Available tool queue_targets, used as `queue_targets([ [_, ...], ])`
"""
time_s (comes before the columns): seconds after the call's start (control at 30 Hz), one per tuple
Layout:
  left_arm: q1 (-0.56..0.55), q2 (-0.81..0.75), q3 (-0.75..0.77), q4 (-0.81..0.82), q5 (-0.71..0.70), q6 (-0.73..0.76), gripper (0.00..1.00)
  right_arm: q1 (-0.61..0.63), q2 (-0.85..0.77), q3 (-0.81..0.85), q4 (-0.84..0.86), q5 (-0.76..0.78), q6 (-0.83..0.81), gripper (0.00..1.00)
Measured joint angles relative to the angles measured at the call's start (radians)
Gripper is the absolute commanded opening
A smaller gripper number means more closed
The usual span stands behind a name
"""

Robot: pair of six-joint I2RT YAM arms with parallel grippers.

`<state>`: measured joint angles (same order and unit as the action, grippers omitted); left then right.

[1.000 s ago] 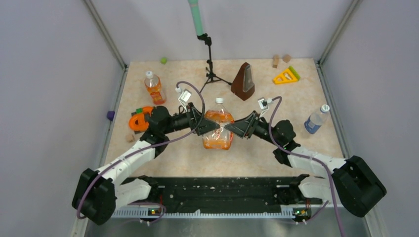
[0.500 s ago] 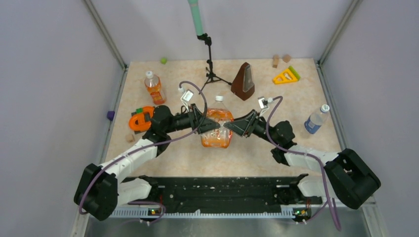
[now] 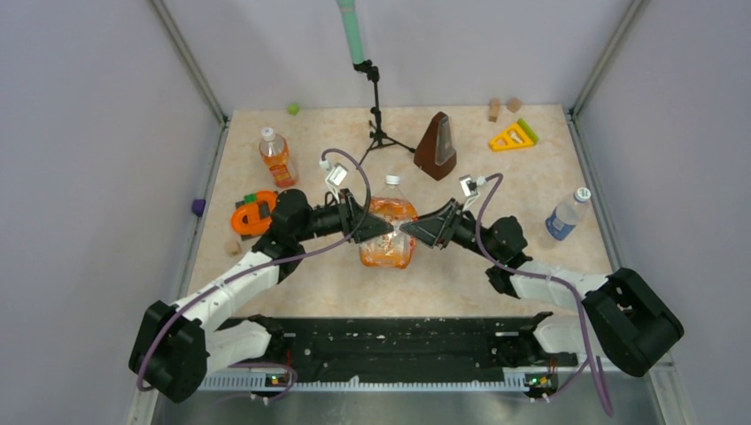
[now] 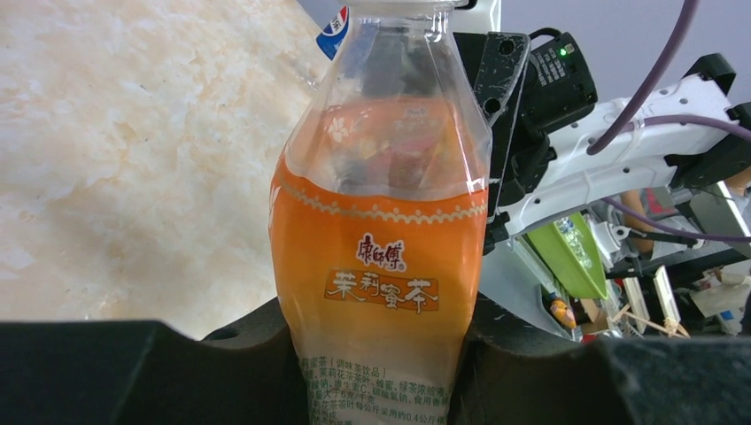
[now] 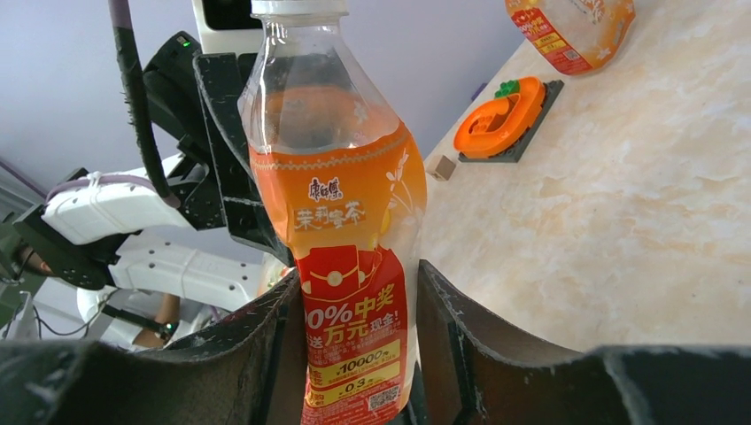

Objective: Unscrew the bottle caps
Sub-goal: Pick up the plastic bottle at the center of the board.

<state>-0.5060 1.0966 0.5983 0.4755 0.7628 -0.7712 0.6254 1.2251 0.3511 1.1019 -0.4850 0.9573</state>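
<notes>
there are three bottles in the top view. the squat orange bottle (image 3: 387, 252) is held in the air above the worktop's centre. the slim orange bottle (image 3: 277, 158) is well off toward 10 o'clock and the clear bottle (image 3: 563, 217) toward 3 o'clock.

the change is at the centre bottle. a second ago the left claw (image 4: 381, 372) stood apart around its body from 9 o'clock; now it is clamped on the lower body. the right claw (image 5: 354, 354) was already clamped on the same bottle from 3 o'clock and has barely altered. the bottle itself has hardly shifted.

so the bottle is now braced from both sides, which looks like the hold before a twist. its white cap (image 3: 392, 181) is still seated at the 12 o'clock end with neither claw on it. one claw will probably have to release and go up to the cap. the other two bottles are also still capped.
</notes>
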Motion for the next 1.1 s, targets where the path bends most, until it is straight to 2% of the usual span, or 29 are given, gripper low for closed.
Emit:
queue_targets([
  [0.03,0.0,0.0,0.001,-0.007,-0.001,0.006,0.06,0.0,0.0,0.0,-0.005,-0.002,-0.002,0.44],
  [0.07,0.0,0.0,0.002,-0.012,-0.001,0.012,0.18,0.0,0.0,0.0,-0.011,-0.003,-0.003,0.44],
  [0.13,0.0,0.0,0.002,-0.021,-0.002,0.022,0.37,0.0,0.0,0.0,-0.019,-0.003,-0.003,0.35],
  [0.17,0.0,-0.001,0.002,-0.025,-0.002,0.027,0.43,0.0,0.0,-0.001,-0.025,-0.003,-0.005,0.33],
  [0.23,0.0,-0.002,0.002,-0.034,-0.002,0.032,0.48,0.0,0.0,-0.004,-0.028,-0.006,-0.009,0.32],
  [0.33,0.0,-0.002,0.002,-0.037,-0.011,0.04,0.48,0.0,0.0,-0.004,-0.033,-0.007,-0.011,0.32],
  [0.37,0.0,-0.002,0.002,-0.037,-0.017,0.042,0.47,0.0,0.0,-0.004,-0.033,-0.008,-0.011,0.32],
  [0.5,0.001,-0.002,0.005,-0.045,-0.03,0.048,0.14,0.0,0.0,-0.004,-0.04,-0.006,-0.013,0.33],
  [0.57,0.001,-0.002,0.007,-0.057,-0.034,0.05,0.05,0.0,0.0,-0.004,-0.043,-0.006,-0.014,0.35],
  [0.67,0.0,-0.004,0.009,-0.073,-0.039,0.053,0.01,0.0,0.0,-0.004,-0.05,-0.007,-0.014,0.46],
  [0.8,0.0,-0.011,0.011,-0.099,-0.048,0.074,0.0,0.0,0.0,-0.004,-0.055,-0.01,-0.013,0.66],
  [0.9,0.002,-0.015,0.023,-0.163,-0.075,0.119,0.0,0.0,-0.019,-0.004,-0.097,0.001,-0.025,0.85],
  [1.1,0.0,-0.07,0.047,-0.339,-0.163,0.299,0.0,-0.007,-0.17,-0.002,-0.317,0.109,-0.076,0.98],
])
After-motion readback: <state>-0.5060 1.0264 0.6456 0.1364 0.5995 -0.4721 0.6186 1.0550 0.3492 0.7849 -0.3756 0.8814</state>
